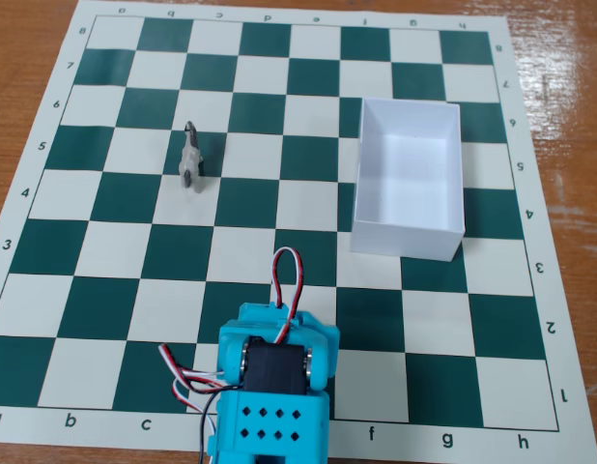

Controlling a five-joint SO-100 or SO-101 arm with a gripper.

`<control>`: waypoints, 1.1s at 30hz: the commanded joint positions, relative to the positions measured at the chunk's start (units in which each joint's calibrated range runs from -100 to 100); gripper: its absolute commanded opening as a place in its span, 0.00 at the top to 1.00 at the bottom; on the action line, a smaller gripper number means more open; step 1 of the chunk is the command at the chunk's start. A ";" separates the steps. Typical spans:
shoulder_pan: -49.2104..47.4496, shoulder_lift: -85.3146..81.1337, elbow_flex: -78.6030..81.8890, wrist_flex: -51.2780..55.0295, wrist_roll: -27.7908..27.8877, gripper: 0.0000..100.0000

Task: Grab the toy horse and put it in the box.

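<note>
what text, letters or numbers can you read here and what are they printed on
"a b c", then "f g h": bottom margin of the green and white chessboard mat; "d e" hidden by the blue arm.
"1" to "7": right margin, inverted.
"3" to "8": left margin.
Top margin letters: upside down, small, "a" to "h".
White open box, grey toy horse: no text.

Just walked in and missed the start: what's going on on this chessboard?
Nothing is being handled yet. A blue robot arm sits at the near edge of the chessboard; its gripper isn't visible. The toy horse stands alone on the board's left side, and the white box sits open and empty on the right.
</note>
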 commanded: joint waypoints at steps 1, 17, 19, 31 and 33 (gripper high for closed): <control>-2.19 -0.41 0.36 0.13 0.29 0.71; -1.76 -0.41 0.36 0.13 -0.10 0.71; -1.76 -0.41 0.36 0.13 -0.10 0.71; -5.33 0.48 -1.28 -8.76 0.29 0.66; -6.19 1.63 -2.19 -11.08 0.29 0.65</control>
